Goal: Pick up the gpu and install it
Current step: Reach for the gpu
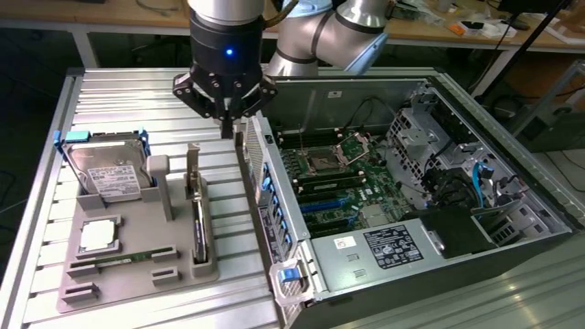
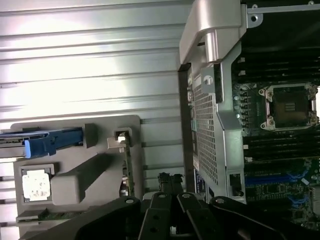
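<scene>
- The gpu (image 1: 196,205) stands on its long edge in a slot of the tray (image 1: 137,281), on the side nearest the case (image 1: 366,92), silver bracket pointing up. I'd say it is parked that way so its top edge is free to be pinched from above.
- The claw (image 1: 227,130) hangs off the tray's far case-side corner, over the strip of desk (image 1: 137,96) between tray and case. It is higher than the gpu's bracket and touches nothing.
- Its fingers look drawn together with nothing between them, so the card is not yet lifted.
- The drive (image 1: 105,171), the chip (image 1: 98,236) and the memory stick (image 1: 123,260) sit in their own nests elsewhere in the tray. Each is held apart, presumably so that a grab at one leaves the rest alone.
- The case lies on its side beside the tray with its board facing up, which would let a card go in from overhead.
- The exterior view gives the claw's height above the tray and the whole board.
- The wrist view looks straight down past the claw (image 2: 169,180). It shows the gpu (image 2: 128,167) as a thin line in its slot, off to one side of the fingers and not under them. It also shows the case's perforated wall running close alongside.
</scene>
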Robot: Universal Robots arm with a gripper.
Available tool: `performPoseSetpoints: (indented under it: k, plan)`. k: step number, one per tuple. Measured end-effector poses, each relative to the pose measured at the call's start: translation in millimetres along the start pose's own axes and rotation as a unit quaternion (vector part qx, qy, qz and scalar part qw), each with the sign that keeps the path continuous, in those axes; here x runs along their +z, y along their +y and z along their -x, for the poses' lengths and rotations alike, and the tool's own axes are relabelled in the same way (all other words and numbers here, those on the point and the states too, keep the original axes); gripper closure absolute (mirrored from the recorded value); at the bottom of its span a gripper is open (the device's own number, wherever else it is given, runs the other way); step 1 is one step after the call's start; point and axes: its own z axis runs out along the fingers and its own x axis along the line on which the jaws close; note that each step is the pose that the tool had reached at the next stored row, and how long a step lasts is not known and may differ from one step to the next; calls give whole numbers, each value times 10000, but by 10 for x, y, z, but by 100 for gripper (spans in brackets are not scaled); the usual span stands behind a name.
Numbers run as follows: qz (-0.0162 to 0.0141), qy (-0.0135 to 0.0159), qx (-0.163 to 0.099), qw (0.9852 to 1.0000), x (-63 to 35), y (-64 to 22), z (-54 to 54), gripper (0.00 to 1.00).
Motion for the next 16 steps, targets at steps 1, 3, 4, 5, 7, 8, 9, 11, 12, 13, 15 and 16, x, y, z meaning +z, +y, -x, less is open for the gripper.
performPoseSetpoints:
  k: [1, 3, 4, 5, 7, 8, 9, 11, 12, 13, 15, 16]
  plan:
    - [-1, 1, 0, 10000, 3, -4, -45, 89]
    - [-1, 1, 1, 10000, 12, -12, -138, 89]
    - [-1, 0, 0, 10000, 15, -16, -183, 89]
    - [0, 0, 0, 10000, 17, -20, -225, 89]
    - [-1, 1, 0, 10000, 18, -29, -317, 89]
    - [0, 0, 1, 10000, 21, -33, -363, 89]
    - [0, 0, 0, 10000, 23, -37, -409, 89]
    - [-1, 1, 0, 10000, 25, -45, -500, 89]
    - [0, 0, 0, 10000, 28, -51, -582, 89]
    - [0, 0, 0, 10000, 28, -53, -603, 89]
    - [0, 0, 0, 10000, 27, -53, -603, 89]
    - [0, 0, 0, 10000, 28, -53, -603, 89]
